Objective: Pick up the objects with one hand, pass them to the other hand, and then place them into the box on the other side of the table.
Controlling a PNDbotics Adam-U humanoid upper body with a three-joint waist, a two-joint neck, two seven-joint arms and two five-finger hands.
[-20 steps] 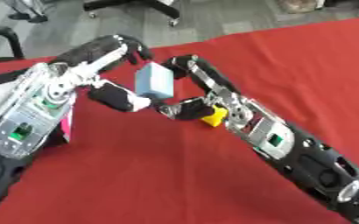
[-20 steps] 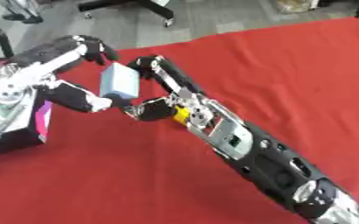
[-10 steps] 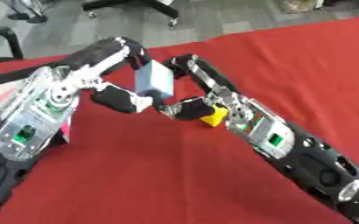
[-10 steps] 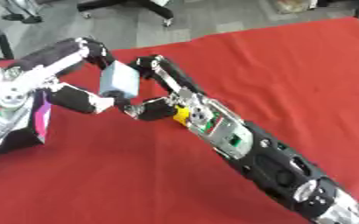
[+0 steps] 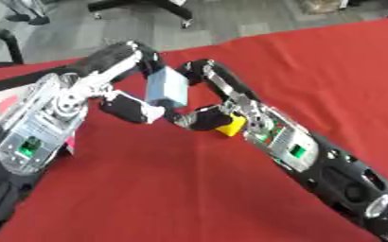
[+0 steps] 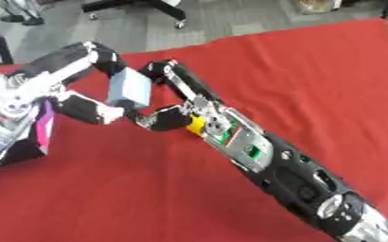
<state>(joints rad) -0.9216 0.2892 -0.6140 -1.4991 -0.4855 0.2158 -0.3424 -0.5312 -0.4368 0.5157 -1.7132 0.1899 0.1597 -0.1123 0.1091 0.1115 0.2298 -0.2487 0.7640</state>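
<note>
Above the red desk (image 5: pixel 189 189), the left hand (image 5: pixel 127 101) and right hand (image 5: pixel 199 116) both pinch the grey-blue block (image 5: pixel 166 88) between them, a yellow piece (image 5: pixel 230 125) just beside the right hand.

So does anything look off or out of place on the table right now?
Nothing stands out. The grey-blue block is held between the left hand and right hand above the red cloth; a yellow object lies beside the right hand.

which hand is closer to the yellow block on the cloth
Right. The right hand is right beside the yellow block, thumb above it; the left hand is farther left, across the grey box.
</note>
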